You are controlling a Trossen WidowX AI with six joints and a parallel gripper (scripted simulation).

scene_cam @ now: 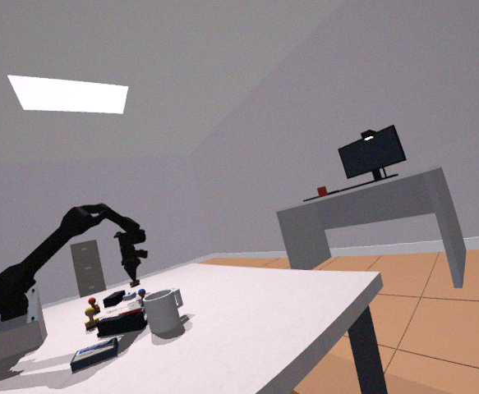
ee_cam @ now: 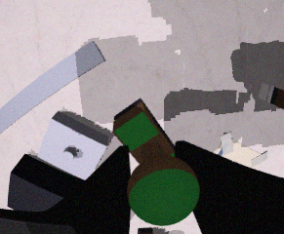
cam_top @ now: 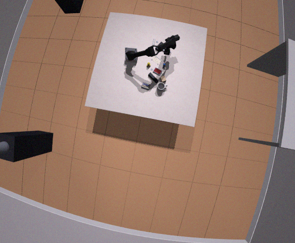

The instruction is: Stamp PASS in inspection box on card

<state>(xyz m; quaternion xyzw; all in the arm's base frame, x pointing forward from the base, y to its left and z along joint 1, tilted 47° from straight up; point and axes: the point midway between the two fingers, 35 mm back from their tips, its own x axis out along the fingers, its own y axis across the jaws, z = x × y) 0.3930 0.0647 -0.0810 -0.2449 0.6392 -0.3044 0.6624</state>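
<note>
My gripper (cam_top: 166,52) (scene_cam: 134,277) (ee_cam: 151,151) is shut on a stamp with a round green knob (ee_cam: 163,197) and a brown base with a green patch. It holds the stamp above the table; the base also shows under the fingertips in the exterior view (scene_cam: 134,283). Its printing face and lettering are hidden. A cream sheet (cam_top: 156,60), perhaps the card, lies near the arm; its box and any print cannot be made out. A red pad (cam_top: 157,71) lies beyond it, towards the mug.
A yellow-knobbed stamp (cam_top: 148,64) (scene_cam: 89,314), a blue-knobbed one (cam_top: 164,64) (scene_cam: 141,291) and a red-knobbed one (scene_cam: 92,300) stand nearby. A black block (cam_top: 153,77), a tan block (cam_top: 163,79), a grey mug (cam_top: 161,86) (scene_cam: 163,313) and a shallow box (scene_cam: 94,354) are farther off. A bluish strip (ee_cam: 44,90) lies left.
</note>
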